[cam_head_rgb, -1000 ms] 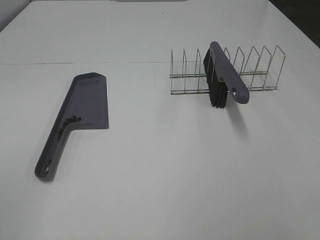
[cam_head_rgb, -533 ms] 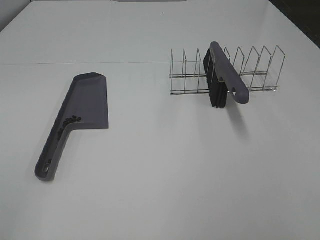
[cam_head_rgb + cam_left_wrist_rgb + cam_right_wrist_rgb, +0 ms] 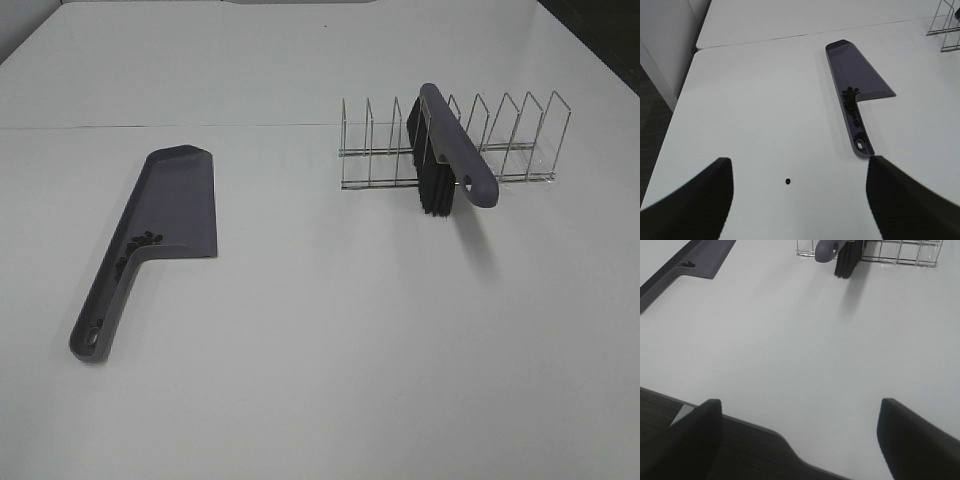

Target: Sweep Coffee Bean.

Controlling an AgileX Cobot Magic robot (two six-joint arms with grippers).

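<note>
Now coffee beans [image 3: 852, 105] trail lengthwise down the dustpan [image 3: 180, 205] toward its handle; both grippers gape empty.

A plain white table [image 3: 320, 330] carries a dull purple-grey plastic dustpan [image 3: 170, 215]. Tiny dark brown-black coffee beans [image 3: 852, 102] speckle its inner corner and handle channel. Right of the dustpan, a silver wire rack [image 3: 500, 150] holds a purple-grey-handled brush with black bristles [image 3: 440, 160].
</note>
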